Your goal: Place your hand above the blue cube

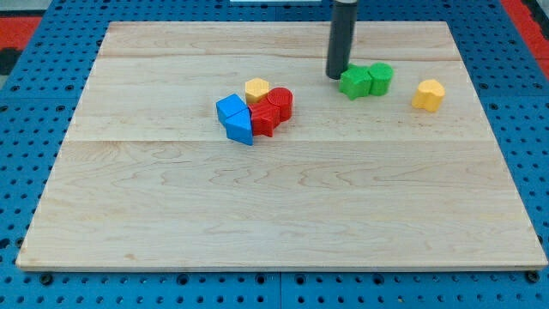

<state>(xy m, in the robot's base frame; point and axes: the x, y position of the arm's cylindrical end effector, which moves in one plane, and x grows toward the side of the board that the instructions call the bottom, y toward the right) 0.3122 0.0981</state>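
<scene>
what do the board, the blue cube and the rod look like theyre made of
Board: pale wood, matte, with visible grain and plank seams. Blue cube: probably plastic or painted wood, uniform saturated colour, slight sheen. Rod, ending in my tip beside the green blocks: dark, smooth, likely plastic or metal; unclear.

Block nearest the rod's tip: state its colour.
Green, just right of my tip; the camera view shows it.

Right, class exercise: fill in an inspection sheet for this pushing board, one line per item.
Surface: pale wooden board, flat.
Job's things: blue cube, touching a blue wedge-like block.
Clutter: red blocks and yellow block clustered beside the blue ones; two green blocks; lone yellow block at the view's right.
Jaws: none; my tip sits beside the green blocks, to the view's right of the blue cube.
Cables: nothing seen.
Surroundings: blue pegboard.
</scene>
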